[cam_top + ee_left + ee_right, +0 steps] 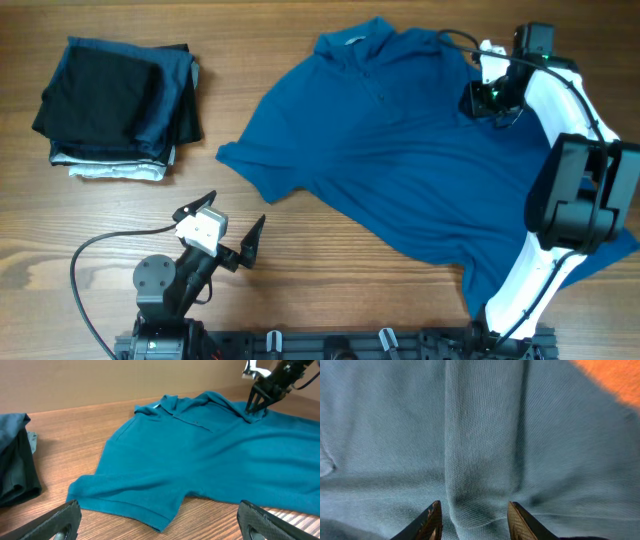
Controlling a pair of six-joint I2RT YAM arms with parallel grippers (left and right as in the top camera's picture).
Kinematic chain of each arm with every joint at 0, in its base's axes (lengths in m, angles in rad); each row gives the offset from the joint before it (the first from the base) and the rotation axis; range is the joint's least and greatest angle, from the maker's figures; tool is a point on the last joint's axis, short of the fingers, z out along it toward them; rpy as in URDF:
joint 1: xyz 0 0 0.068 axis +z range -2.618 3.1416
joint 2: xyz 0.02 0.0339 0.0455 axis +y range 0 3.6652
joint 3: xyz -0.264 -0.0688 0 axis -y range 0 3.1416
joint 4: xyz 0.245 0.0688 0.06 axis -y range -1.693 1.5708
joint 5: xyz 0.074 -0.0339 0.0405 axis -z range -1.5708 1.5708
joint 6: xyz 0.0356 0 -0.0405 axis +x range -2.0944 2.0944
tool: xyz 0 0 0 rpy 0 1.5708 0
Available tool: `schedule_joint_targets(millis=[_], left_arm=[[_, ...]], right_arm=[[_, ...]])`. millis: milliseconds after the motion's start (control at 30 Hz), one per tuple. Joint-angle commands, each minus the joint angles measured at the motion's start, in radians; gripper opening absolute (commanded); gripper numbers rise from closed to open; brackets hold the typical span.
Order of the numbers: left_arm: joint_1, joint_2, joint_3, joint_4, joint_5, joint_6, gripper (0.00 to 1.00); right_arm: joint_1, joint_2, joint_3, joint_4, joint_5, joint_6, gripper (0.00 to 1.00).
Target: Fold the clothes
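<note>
At the upper left of the overhead view sits a stack of folded dark garments (115,105) on the wooden table (300,270), well apart from the work, probably set aside as finished. Lower left, the left gripper (236,207) hangs just beside the shirt's near sleeve (255,165) with its jaws spread wide and nothing between them. It looks parked, facing the cloth and ready to take that sleeve.

The blue collared shirt (400,160) lies spread open and slightly rumpled from the centre to the right edge, collar (350,40) toward the top. It is not yet folded.

At the upper right, the right gripper (475,515) is down on the shirt near the shoulder. Its jaws stand partly apart astride a raised ridge of fabric, but I cannot tell whether they press it. That spot suits lifting the shoulder edge for a first fold.
</note>
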Motion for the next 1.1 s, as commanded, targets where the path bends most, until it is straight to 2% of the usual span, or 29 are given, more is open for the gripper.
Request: schedule_joint_targets(millis=[0, 233, 333, 533, 633, 733, 933, 1000, 1067], left_arm=[[-0.006, 0.001, 0.007, -0.018, 0.013, -0.008, 1.0], [-0.006, 0.001, 0.007, -0.018, 0.013, -0.008, 1.0], [-0.006, 0.001, 0.007, -0.018, 0.013, -0.007, 1.0], [-0.006, 0.001, 0.007, -0.018, 0.013, -0.008, 1.0], [-0.006, 0.001, 0.007, -0.018, 0.013, -0.008, 1.0], [-0.006, 0.001, 0.007, -0.018, 0.013, -0.008, 1.0], [-0.006, 0.001, 0.007, -0.018, 0.013, -0.008, 1.0], [-0.006, 0.001, 0.007, -0.018, 0.013, -0.008, 1.0], [-0.006, 0.001, 0.007, -0.018, 0.013, -0.008, 1.0]], right_arm=[[0.034, 0.026, -0.01, 0.002, 0.106, 0.077, 0.43], [0.08, 0.026, -0.01, 0.005, 0.212, 0.105, 0.42], [0.093, 0.026, -0.011, 0.004, 0.257, 0.116, 0.37], [0.095, 0.026, -0.014, 0.004, 0.329, 0.205, 0.36], [0.095, 0.026, -0.019, 0.008, 0.317, 0.213, 0.38], [0.095, 0.026, -0.042, 0.032, 0.272, 0.213, 0.47], [0.095, 0.026, -0.076, 0.042, 0.239, 0.217, 0.47], [0.095, 0.026, -0.076, 0.044, 0.239, 0.217, 0.42], [0.095, 0.026, -0.075, 0.048, 0.24, 0.216, 0.29]])
